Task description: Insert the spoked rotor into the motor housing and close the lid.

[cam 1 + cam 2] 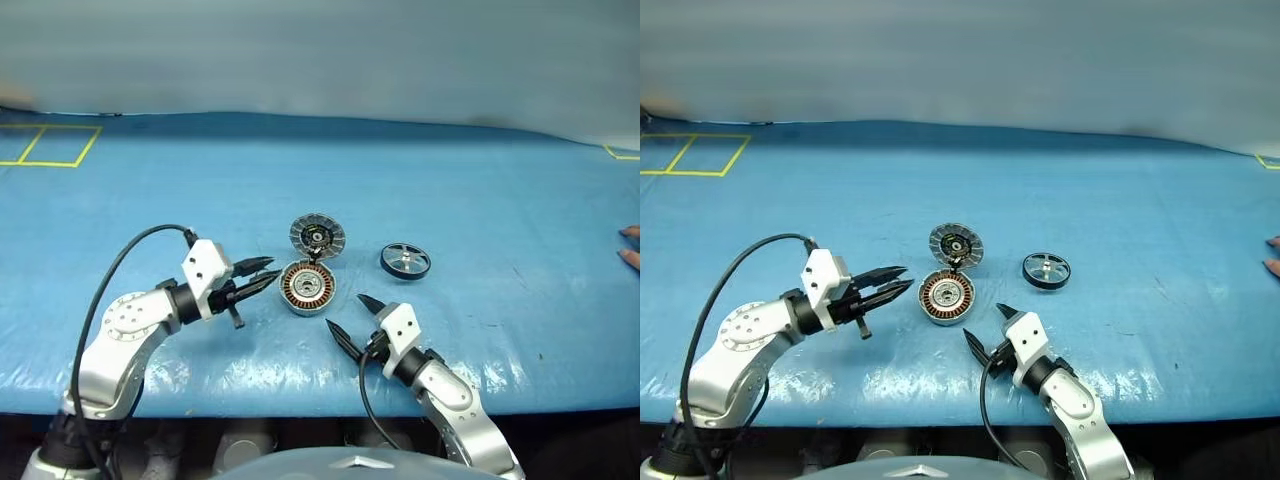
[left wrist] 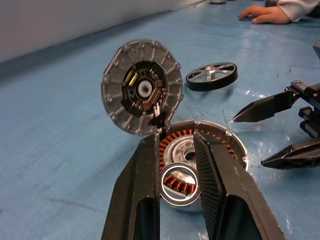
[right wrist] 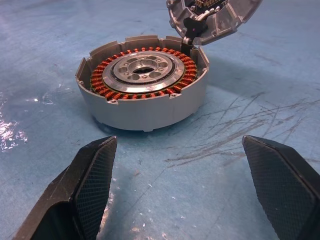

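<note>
Blue worktop (image 1: 480, 200) carrying motor housing (image 1: 307, 288), lid (image 1: 317, 237) hinged up behind, spoked rotor (image 1: 405, 261) lying right. Left end effector (image 2: 176, 165) clamping small ring (image 2: 179, 184); right end effector (image 1: 350, 318) gaping, waiting. Am carrying ring toward housing, not yet over hub.

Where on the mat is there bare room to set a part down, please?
Free: the mat behind the lid and left of the housing. Crowded: around the housing, between left gripper holding a ring, right gripper and rotor.
</note>
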